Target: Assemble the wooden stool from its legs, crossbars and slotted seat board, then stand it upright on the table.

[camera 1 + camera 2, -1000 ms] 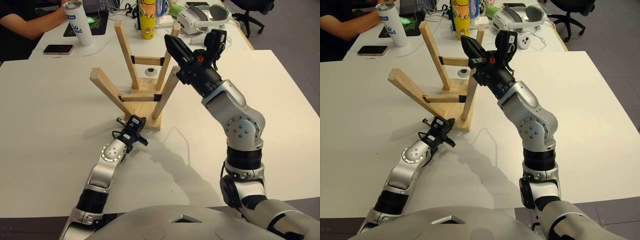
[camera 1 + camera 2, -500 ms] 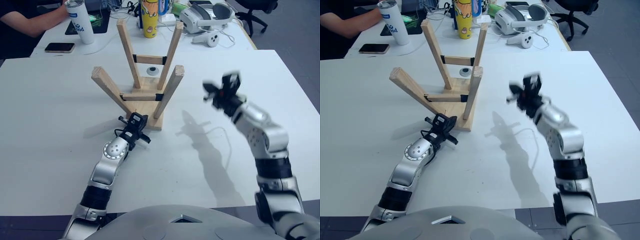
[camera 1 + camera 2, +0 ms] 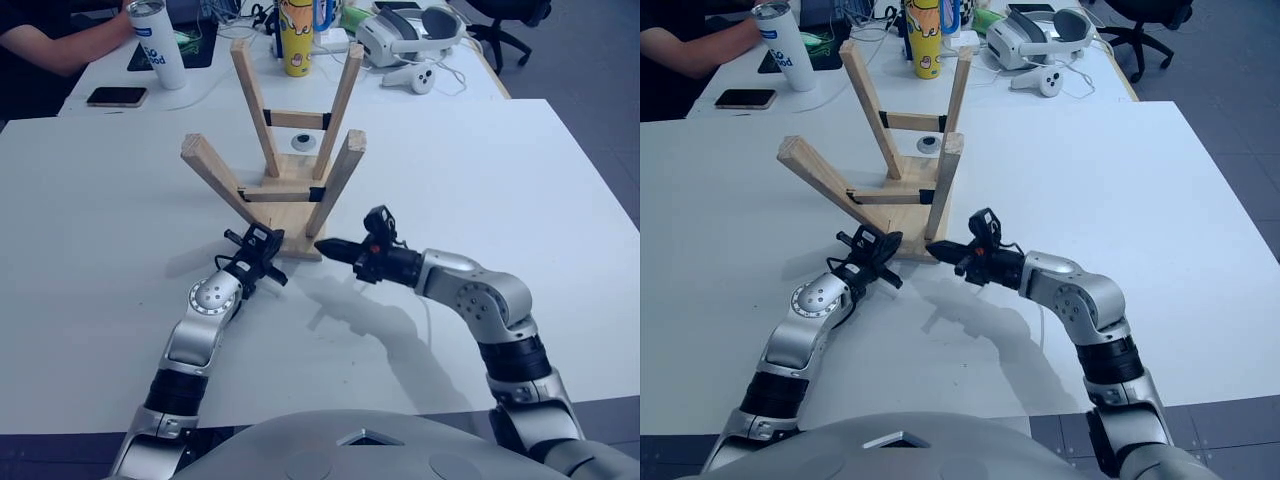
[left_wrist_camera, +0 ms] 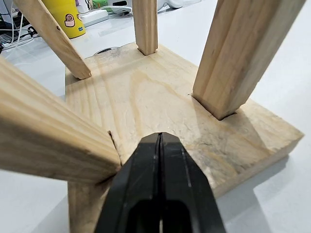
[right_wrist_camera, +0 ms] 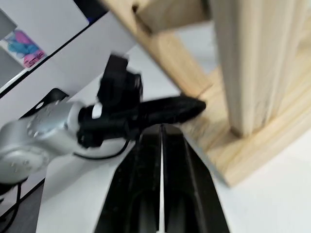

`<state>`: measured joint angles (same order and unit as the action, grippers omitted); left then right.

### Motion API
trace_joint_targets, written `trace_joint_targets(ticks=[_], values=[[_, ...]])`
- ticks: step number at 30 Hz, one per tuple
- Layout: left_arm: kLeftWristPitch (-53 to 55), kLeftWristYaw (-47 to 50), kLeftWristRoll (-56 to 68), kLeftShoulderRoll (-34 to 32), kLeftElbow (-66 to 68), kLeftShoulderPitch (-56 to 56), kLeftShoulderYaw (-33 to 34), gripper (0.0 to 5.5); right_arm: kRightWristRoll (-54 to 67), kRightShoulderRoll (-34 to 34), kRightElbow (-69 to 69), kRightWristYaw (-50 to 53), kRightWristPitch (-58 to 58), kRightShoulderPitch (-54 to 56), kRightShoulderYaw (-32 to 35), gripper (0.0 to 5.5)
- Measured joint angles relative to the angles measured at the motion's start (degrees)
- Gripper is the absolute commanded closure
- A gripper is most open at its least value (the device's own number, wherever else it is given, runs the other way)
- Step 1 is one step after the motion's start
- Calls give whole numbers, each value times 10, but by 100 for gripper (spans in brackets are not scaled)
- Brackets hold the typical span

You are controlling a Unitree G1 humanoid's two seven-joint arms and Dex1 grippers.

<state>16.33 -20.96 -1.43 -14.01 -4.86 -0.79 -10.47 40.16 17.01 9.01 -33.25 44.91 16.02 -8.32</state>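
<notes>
Left eye view: the stool [image 3: 285, 190] lies upside down on the white table [image 3: 520, 170], its seat board [image 3: 290, 225] flat on the surface and its four legs [image 3: 337, 178] splaying upward; a far crossbar [image 3: 297, 120] joins the far pair and a near crossbar [image 3: 280, 194] the near pair; a small round thing behind the far legs is half hidden and hard to name; the left gripper [image 3: 265, 240], clenched on nothing, points at the board's near left corner; the right gripper [image 3: 322, 245], likewise pinched to a point with nothing held, sits at the near right corner; beyond the table's far edge are a tumbler [image 3: 160, 45], a yellow cup [image 3: 296, 38], a phone [image 3: 117, 97] and a headset [image 3: 410, 28], the cup cut off at the top

Right eye view: the right gripper's tip lies just beside the board's near right corner; contact cannot be judged

Left wrist view: the dark fingers [image 4: 141, 165] press together over the board, right by the foot of the slanted near left leg; every leg is cut off above its base

Right wrist view: blurred; the right gripper's own fingers meet along a thin seam, aimed at the board's corner; the left gripper shows beyond, its tip against the board's edge
</notes>
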Motion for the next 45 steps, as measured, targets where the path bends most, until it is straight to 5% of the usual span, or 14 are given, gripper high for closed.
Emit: trace_joint_targets(ticks=[9, 17, 21, 26, 34, 39, 45], values=[[7, 0, 4, -1, -52, 52, -2, 548, -72, -24, -45, 23, -83, 43, 27, 550], [-56, 33, 124, 51, -229, 224, 74, 548, -27, -45, 138, 94, -32, -197, 56, 550], [-62, 85, 175, 113, -236, 157, 105, 548, -102, -92, 131, 181, -118, -194, 75, 550], [-65, 219, 100, 118, -230, 39, 182, 548, -237, -109, 54, 305, -251, -52, 113, 550], [-64, 256, 65, 119, -230, 0, 182, 548, -261, -135, 32, 331, -292, -6, 126, 550], [-25, 204, 68, 123, -198, -9, 93, 548, -263, -135, 22, 238, -276, 7, 29, 550], [36, 208, 46, 102, -155, -29, 98, 548, -285, -103, 2, 204, -197, -20, -27, 550]])
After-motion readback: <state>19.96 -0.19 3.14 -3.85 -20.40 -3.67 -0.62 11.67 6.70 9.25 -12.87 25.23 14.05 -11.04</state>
